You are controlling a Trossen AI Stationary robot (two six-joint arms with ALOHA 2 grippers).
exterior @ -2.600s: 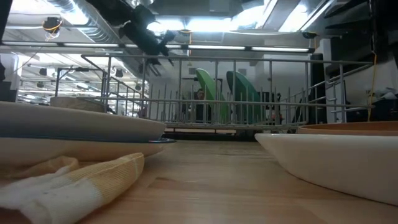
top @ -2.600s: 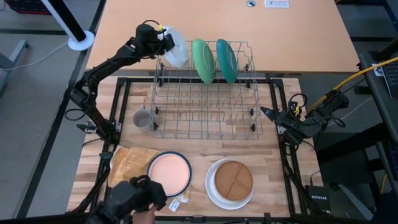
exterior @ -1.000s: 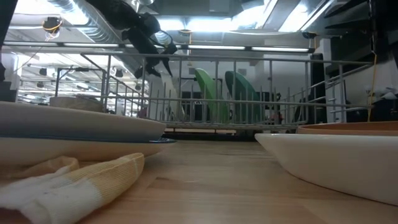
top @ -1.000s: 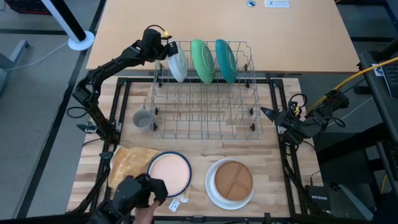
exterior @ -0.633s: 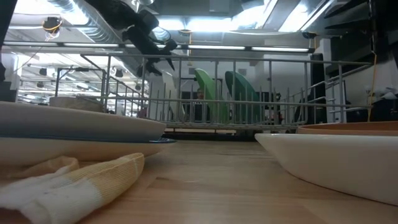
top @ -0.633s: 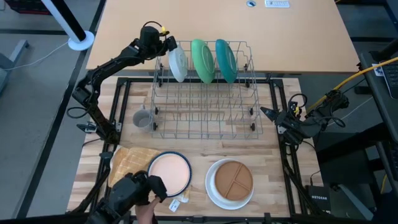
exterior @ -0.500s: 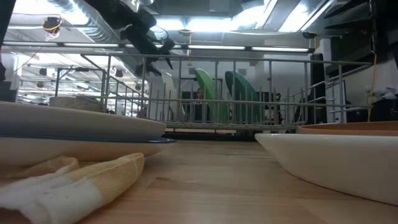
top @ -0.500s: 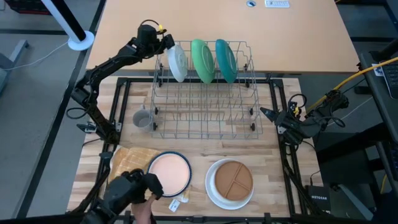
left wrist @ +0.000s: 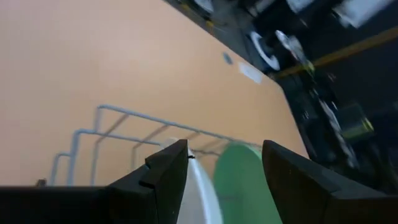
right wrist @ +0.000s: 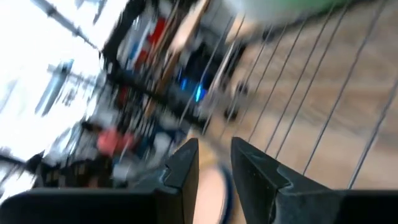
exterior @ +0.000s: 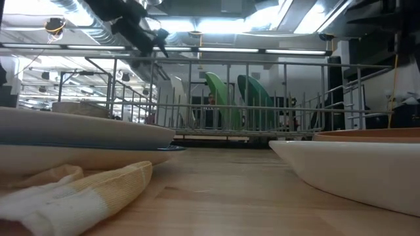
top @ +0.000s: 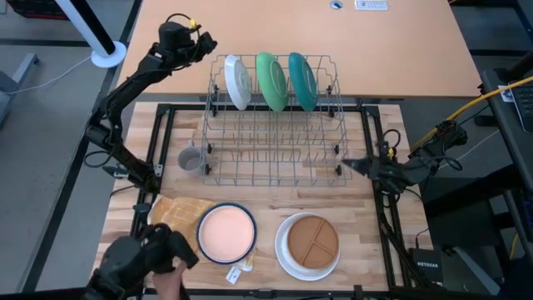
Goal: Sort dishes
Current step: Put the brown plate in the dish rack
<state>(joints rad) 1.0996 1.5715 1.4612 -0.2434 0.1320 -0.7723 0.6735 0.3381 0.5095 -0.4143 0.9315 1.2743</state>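
The high view looks steeply down on the whole counter [top: 366, 217] from well above. The low view sits at counter height, very near the front dishes, facing level across to the wire rack [exterior: 249, 98] and the room beyond. The left wrist view looks past the left claw [left wrist: 222, 163] at the rack's far end. The right wrist view faces the rack wires. All four views share the rack [top: 275, 121]
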